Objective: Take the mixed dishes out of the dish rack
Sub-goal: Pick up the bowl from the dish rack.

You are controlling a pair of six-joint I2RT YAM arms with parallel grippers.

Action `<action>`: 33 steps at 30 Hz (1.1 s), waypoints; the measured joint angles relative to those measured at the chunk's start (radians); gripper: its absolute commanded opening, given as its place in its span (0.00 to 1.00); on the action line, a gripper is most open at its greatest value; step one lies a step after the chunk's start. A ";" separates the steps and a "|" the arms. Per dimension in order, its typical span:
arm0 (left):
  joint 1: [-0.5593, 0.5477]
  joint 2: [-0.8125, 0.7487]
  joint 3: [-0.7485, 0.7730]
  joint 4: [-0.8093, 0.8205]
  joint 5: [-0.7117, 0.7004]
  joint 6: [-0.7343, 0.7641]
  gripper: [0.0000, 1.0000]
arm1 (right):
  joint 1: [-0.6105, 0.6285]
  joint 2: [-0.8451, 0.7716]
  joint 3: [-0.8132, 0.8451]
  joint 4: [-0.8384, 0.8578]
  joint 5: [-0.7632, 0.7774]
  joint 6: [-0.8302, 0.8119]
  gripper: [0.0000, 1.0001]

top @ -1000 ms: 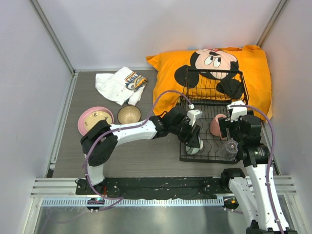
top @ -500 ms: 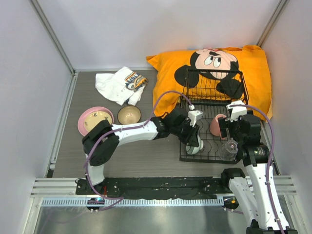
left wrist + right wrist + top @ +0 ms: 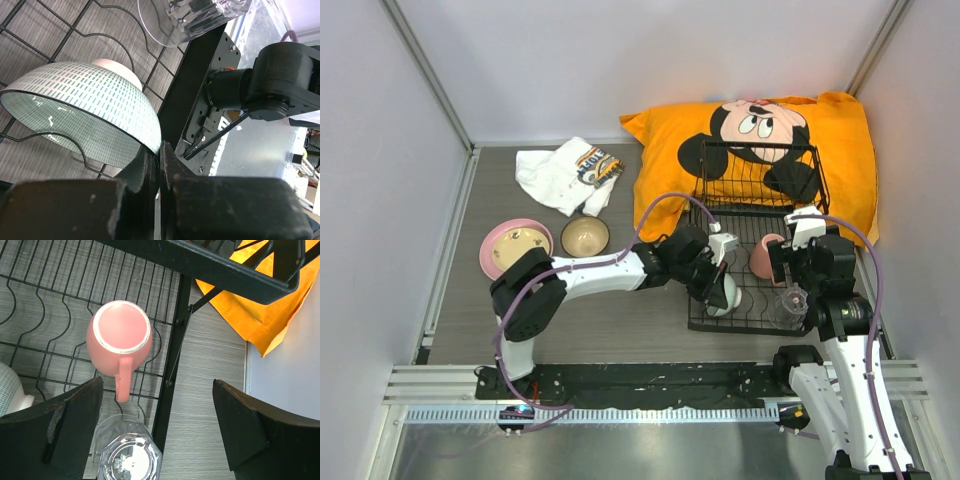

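Leaning tilted on the wires at the near left corner of the rack (image 3: 760, 205), the green bowl (image 3: 85, 105) is pinched at its rim by your left claw (image 3: 160, 148), fingers pressed together on it. The pink mug (image 3: 120, 335) and the glass (image 3: 127, 460) sit at the rack's right side; your right claw (image 3: 157, 385) hangs spread wide above them.

Glossy ceramic pale green bowl (image 3: 85, 97), smooth pink mug (image 3: 120, 337), clear glass (image 3: 129, 460), thin black wire rack (image 3: 172, 367)
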 measured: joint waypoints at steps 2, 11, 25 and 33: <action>0.002 0.000 -0.004 0.008 0.006 -0.005 0.00 | 0.000 0.000 0.000 0.000 0.000 0.000 0.94; 0.038 -0.005 -0.051 0.103 0.079 -0.060 0.00 | 0.000 0.000 0.000 0.000 -0.005 0.000 0.94; 0.105 -0.025 -0.068 0.170 0.109 -0.127 0.00 | 0.000 0.000 0.000 0.000 -0.007 0.000 0.94; 0.107 -0.041 -0.070 0.169 0.155 -0.173 0.00 | 0.000 0.000 0.000 0.000 -0.007 0.000 0.93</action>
